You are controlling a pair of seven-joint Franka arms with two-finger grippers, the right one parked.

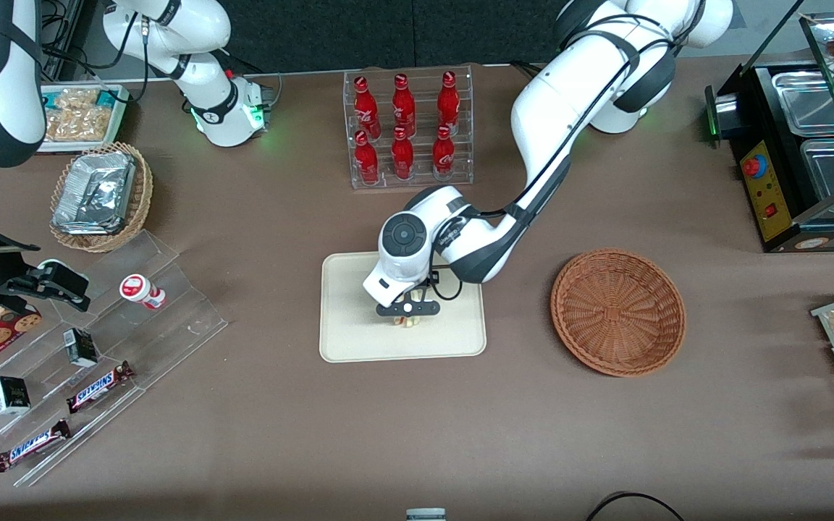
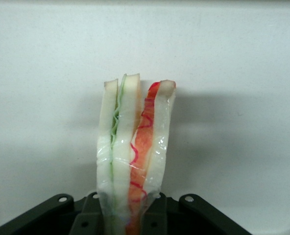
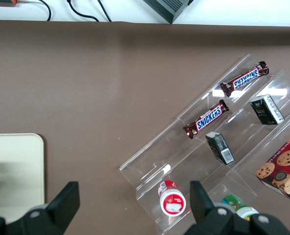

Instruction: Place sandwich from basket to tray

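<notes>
One sandwich (image 2: 132, 156), clamped between closed gripper (image 1: 407, 316) fingers, over the cream tray (image 1: 348, 336).
Its white bread and red-green filling stand upright; the empty brown basket (image 1: 617, 312) sits at the tray's three o'clock.

Left arm showing glossy white shells, black joint bands, black round wrist cap, thin black cable looping; gripper (image 1: 407, 311) wearing matte black body with small screws

six red bottles (image 1: 404, 126) in a clear rack (image 1: 411, 181); snickers bars (image 1: 100, 386) on acrylic steps (image 1: 91, 354).
</notes>
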